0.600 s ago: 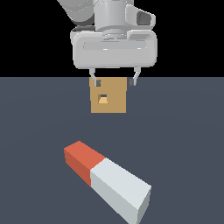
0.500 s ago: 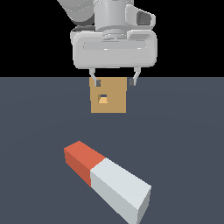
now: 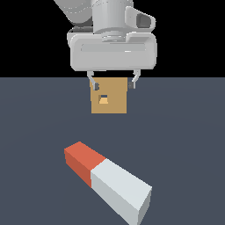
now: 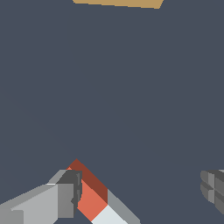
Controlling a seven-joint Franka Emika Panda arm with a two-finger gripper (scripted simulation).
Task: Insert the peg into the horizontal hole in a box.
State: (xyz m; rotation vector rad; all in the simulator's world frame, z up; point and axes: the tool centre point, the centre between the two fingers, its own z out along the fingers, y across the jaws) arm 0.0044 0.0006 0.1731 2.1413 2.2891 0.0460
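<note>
The peg [image 3: 110,181] lies flat on the dark floor in the near part of the exterior view, its red-orange end toward that view's left and its white-grey part toward the right. The tan box [image 3: 109,97] stands farther back with its small hole [image 3: 103,99] facing the camera. My gripper [image 3: 112,81] hangs open and empty high up, its fingertips [image 3: 93,82] in front of the box's top. In the wrist view the peg's red end [image 4: 90,192] shows beside one finger [image 4: 70,192], and a strip of the box [image 4: 118,3] shows at the edge.
The dark grey floor [image 3: 184,132] spreads all around the peg and box. Nothing else stands on it.
</note>
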